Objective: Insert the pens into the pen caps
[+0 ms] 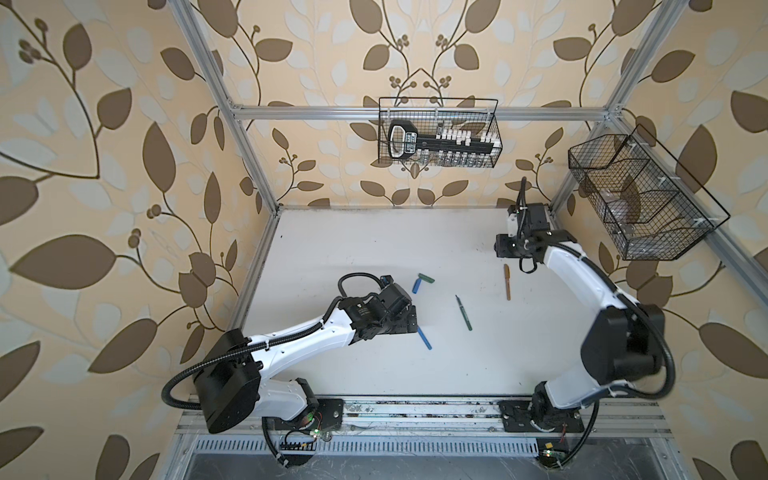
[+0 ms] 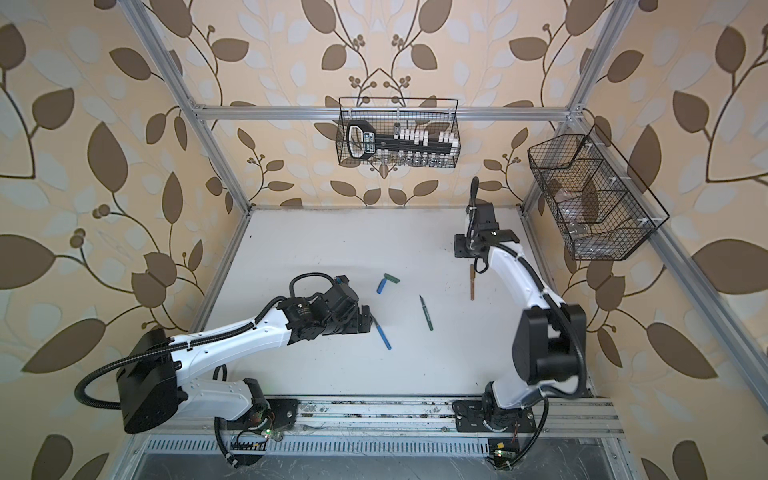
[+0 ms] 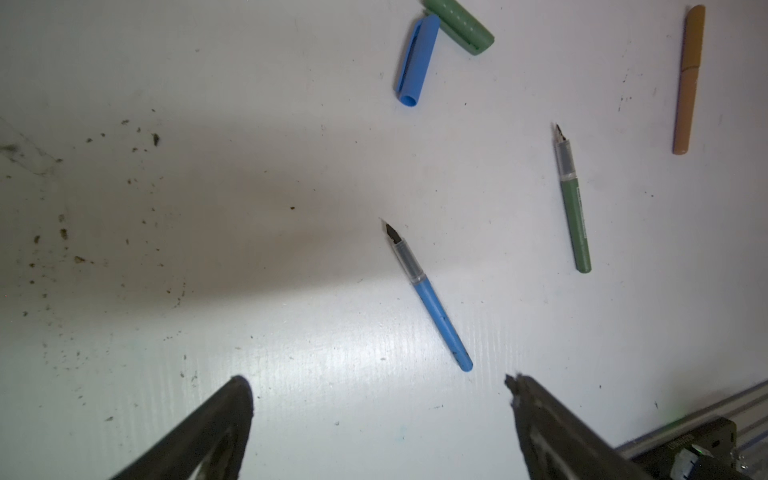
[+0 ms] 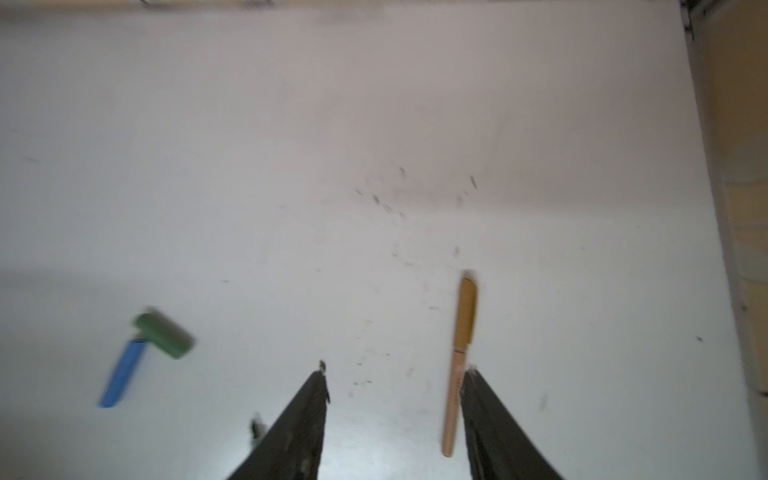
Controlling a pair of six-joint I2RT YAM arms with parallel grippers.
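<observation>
My left gripper [image 3: 376, 380] is hanging spread wide and empty over the scuffed white table [image 1: 353, 249]. The matte blue pen [image 1: 424, 337] is lying just right of it near the centre of a top view, clear collar and dark nib bare. My right gripper [image 4: 395, 368] is standing parted, gripping nothing. The orange-brown pen [image 4: 456, 374] (capped, barrel print too blurred to read) is lying beside one finger. The slim green pen [image 1: 463, 313] is lying between the other two pens. Above centre, the blue cap [image 1: 417, 284] and dimpled green cap [image 1: 427, 278] are touching.
</observation>
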